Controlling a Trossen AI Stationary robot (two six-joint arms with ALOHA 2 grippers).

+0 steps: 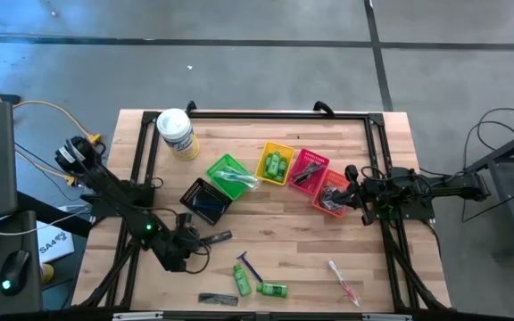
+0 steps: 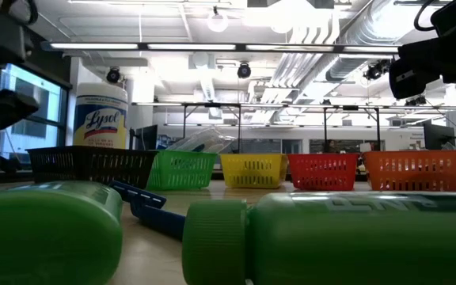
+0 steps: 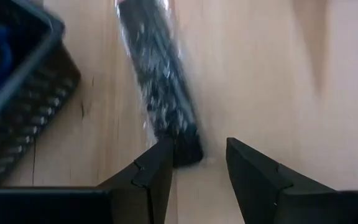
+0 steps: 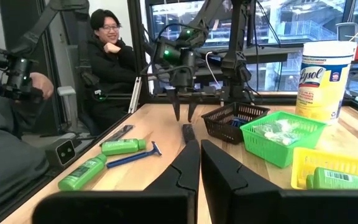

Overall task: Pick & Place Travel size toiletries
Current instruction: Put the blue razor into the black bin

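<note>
The left tool [image 3: 197,165] hangs low over the desk [image 1: 284,223] with its fingers partly apart, holding nothing; the near end of a clear-wrapped black comb [image 3: 160,81] lies just ahead of the gap. The comb's long axis runs away from the tool, beside the black basket [image 3: 17,93]. Both wrist views show this gap; the high view shows the comb [image 1: 214,238] lying nearly crosswise. The right tool [image 4: 199,158] is closed and empty beside the orange basket [image 1: 332,194].
</note>
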